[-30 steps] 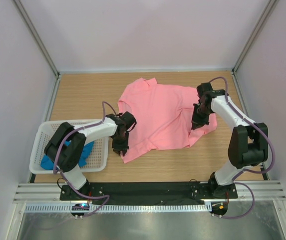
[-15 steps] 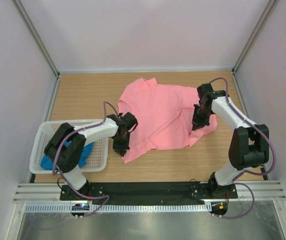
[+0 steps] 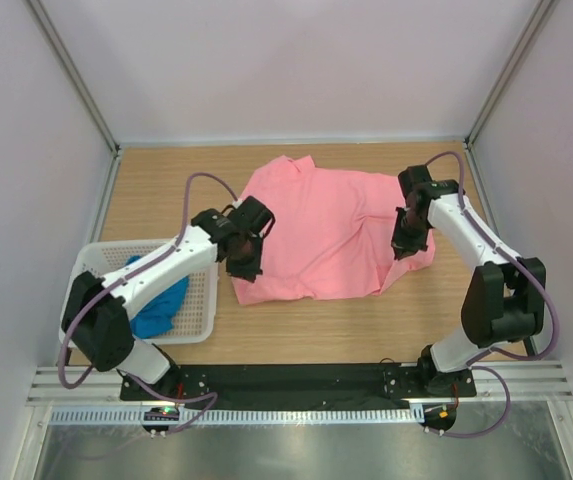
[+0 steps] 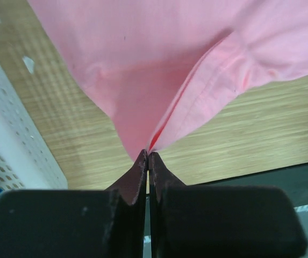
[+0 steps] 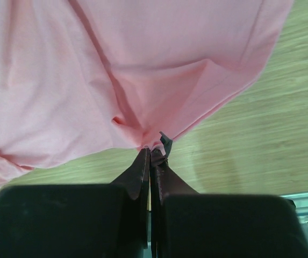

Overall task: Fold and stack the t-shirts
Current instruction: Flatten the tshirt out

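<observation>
We have the salmon pink t-shirt (image 3: 331,230) spread over the middle of the wooden table (image 3: 156,190), collar toward the far wall. The left gripper (image 3: 242,266) sits at its near left corner, clenched on the hem; on the left wrist camera the cloth funnels straight down into the pinched fingertips (image 4: 138,171), lifted a little off the wood. The right gripper (image 3: 404,246) is at the shirt's right edge, jaws likewise closed on a fold of pink fabric; the cloth gathers to a point at its fingertips (image 5: 141,167). The blue t-shirt (image 3: 158,306) lies bunched in the white basket (image 3: 202,326) at the left, apart from both grippers.
</observation>
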